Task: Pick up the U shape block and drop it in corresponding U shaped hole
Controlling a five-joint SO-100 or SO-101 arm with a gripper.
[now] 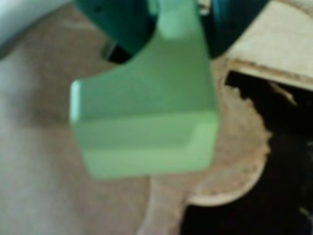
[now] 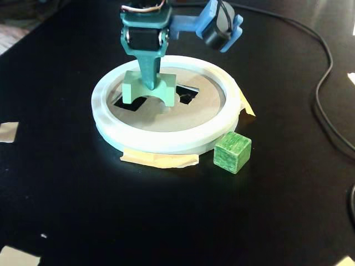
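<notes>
In the fixed view, nearest to the camera, some pieces of beige tape (image 2: 16, 256) lie on the black table (image 2: 166, 221). A little farther, a dark green cube (image 2: 232, 152) stands on the table, just beside the front right edge of the white ring (image 2: 166, 139). A strip of masking tape (image 2: 160, 160) comes out from under the ring at the front.

Inside the ring there is a brown wooden board (image 2: 161, 117) with dark cut-out holes (image 2: 128, 102). The light green U shape block (image 2: 148, 88) is over the board, near its far left part, with its arch opening pointing sideways, toward the fixed camera (whether it touches the board I cannot tell). The gripper (image 2: 151, 83) is closed on this block; one dark green finger (image 2: 150, 69) goes down the front face of it at the middle.

In the wrist view, the block (image 1: 146, 122) fills the center, blurred, held at its top between the dark green jaws. Under it are the brown board (image 1: 49, 171) and a rough-edged dark hole (image 1: 288, 161) at the right.

Farther back in the fixed view, a blue motor housing (image 2: 219, 25) sits on the arm, and a black cable (image 2: 324, 72) runs along the right side of the table.
</notes>
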